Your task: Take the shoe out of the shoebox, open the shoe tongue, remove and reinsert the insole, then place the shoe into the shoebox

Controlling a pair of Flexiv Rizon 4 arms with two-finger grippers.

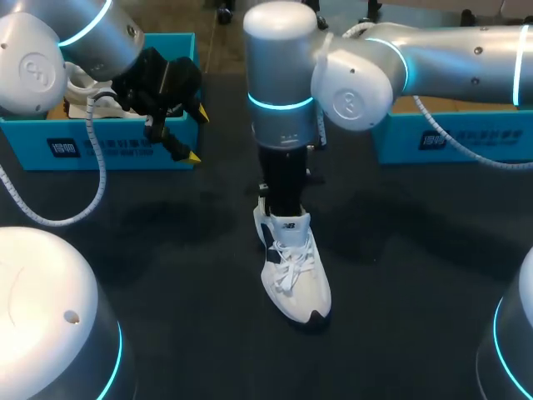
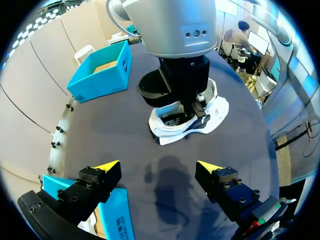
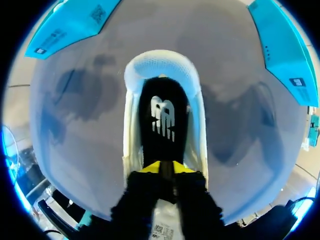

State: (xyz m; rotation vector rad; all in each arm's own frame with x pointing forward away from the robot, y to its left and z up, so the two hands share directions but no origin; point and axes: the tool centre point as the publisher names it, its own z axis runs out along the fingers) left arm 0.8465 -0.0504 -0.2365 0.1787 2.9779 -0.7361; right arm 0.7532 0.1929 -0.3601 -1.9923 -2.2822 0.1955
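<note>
A white shoe (image 1: 296,267) with white laces stands on the black table near the middle, toe toward the front edge. My right gripper (image 1: 283,212) reaches straight down into its heel opening. In the right wrist view its yellow tips (image 3: 164,167) stand almost together on the black insole (image 3: 162,117), which lies flat inside the shoe (image 3: 160,62). The left wrist view shows the shoe (image 2: 215,112) ahead, under my right arm. My left gripper (image 1: 198,133) hangs open and empty at the front wall of the left blue shoebox (image 1: 100,146), fingertips wide apart (image 2: 159,166).
The left shoebox holds another white shoe (image 1: 83,92) and brown paper. A second blue box (image 1: 450,137) stands at the back right, also seen beyond the shoe (image 2: 100,70). Black table surface (image 1: 166,250) spreads around the shoe.
</note>
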